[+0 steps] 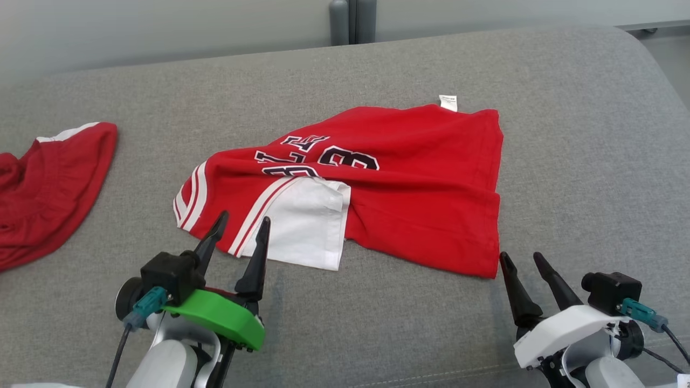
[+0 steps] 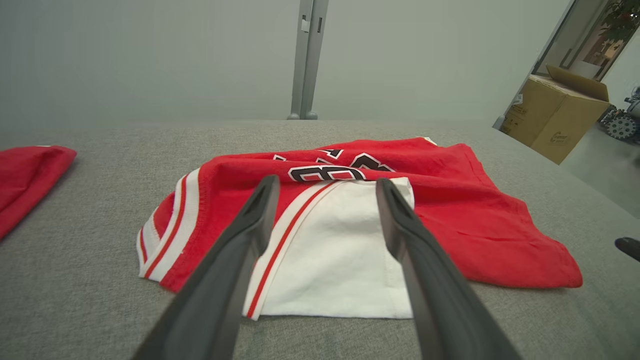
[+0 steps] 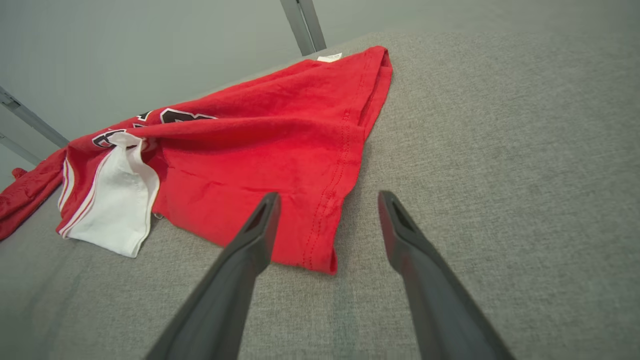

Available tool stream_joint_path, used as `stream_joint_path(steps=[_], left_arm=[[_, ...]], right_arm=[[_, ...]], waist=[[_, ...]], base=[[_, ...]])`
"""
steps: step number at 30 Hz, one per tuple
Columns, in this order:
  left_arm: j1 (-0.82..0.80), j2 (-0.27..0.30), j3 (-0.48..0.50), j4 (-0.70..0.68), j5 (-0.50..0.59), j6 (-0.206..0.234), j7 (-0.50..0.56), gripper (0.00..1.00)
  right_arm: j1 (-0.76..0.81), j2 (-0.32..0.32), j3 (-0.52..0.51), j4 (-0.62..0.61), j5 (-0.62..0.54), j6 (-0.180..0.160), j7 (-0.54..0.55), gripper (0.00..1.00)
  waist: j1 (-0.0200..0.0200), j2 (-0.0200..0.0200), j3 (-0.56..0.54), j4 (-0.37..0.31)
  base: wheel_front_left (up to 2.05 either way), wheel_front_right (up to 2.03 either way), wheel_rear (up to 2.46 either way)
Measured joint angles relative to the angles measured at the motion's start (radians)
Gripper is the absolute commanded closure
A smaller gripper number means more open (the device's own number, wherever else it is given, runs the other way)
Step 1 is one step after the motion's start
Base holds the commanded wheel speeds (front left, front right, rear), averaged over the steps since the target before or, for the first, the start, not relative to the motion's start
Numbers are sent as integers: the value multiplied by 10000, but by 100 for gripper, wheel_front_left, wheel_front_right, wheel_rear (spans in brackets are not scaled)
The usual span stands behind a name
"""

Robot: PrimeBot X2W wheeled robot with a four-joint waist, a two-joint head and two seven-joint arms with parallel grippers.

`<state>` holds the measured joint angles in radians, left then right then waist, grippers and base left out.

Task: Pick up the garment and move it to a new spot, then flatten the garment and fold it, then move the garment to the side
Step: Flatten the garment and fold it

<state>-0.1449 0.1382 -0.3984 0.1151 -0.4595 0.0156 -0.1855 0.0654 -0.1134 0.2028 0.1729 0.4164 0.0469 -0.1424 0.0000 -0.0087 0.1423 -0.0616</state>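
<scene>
A red jersey [image 1: 409, 183] with black-and-white lettering lies partly folded on the grey cushion, a white sleeve [image 1: 307, 221] with red stripes turned over its near left side. My left gripper [image 1: 243, 222] is open just in front of that sleeve [image 2: 340, 245], fingers apart with nothing between them. My right gripper [image 1: 522, 257] is open at the jersey's near right corner [image 3: 320, 250], beside the hem and apart from it. A small white label [image 1: 448, 102] sticks out at the far edge.
A second red garment [image 1: 48, 188] lies bunched at the left edge of the grey cushion [image 1: 582, 178]. A cardboard box [image 2: 560, 117] stands on the floor beyond the cushion's right side. A grey post [image 1: 353, 21] rises behind the cushion.
</scene>
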Motion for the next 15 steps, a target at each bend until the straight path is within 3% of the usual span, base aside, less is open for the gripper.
stream_joint_path(steps=[4,15], left_arm=[[-360,54,-343,-36,81,-255,290,0],[-953,38,-788,-27,330,-529,884,0]], right_arm=[[-228,291,-73,303,520,0,301,0],[-1292,284,-77,834,999,140,1014,0]], waist=[[0,0,276,8],[0,0,919,119]], base=[[0,0,0],[0,0,0]])
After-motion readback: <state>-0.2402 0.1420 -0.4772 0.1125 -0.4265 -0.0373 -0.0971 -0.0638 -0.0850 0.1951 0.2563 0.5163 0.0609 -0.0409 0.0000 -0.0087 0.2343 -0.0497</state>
